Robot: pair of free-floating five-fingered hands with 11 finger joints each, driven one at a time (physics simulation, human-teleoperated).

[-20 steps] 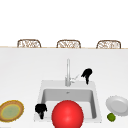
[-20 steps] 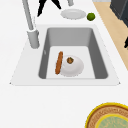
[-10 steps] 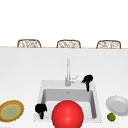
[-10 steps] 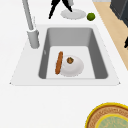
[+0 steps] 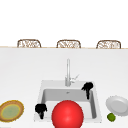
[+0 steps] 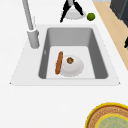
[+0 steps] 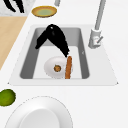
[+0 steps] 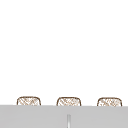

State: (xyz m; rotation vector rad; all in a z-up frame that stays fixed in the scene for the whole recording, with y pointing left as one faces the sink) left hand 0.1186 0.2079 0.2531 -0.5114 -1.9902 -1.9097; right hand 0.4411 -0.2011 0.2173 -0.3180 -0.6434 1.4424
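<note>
My right hand (image 5: 87, 87) hangs over the back right part of the sink (image 5: 42, 86), open, fingers pointing straight down. In the right side view the right hand (image 7: 53, 36) is above the basin, its fingertips just short of an orange-brown sausage (image 7: 68, 67). The sausage lies against a white plate (image 7: 51, 67) on the sink floor, and a small brown item (image 7: 57, 68) sits on that plate. From the left, the right hand (image 6: 71, 8) shows beyond the sink's far rim. My left hand (image 5: 40, 109) hovers idle at the front left corner, open.
A tall faucet (image 5: 67, 72) stands behind the basin. A big red ball (image 5: 67, 115) floats in front of the sink. A yellow plate (image 5: 10, 110) lies on the left counter, a white plate (image 5: 117, 105) and a lime (image 5: 111, 116) on the right.
The right hand has moved down toward the basin over the last second. The left hand and the things in the sink have stayed still.
</note>
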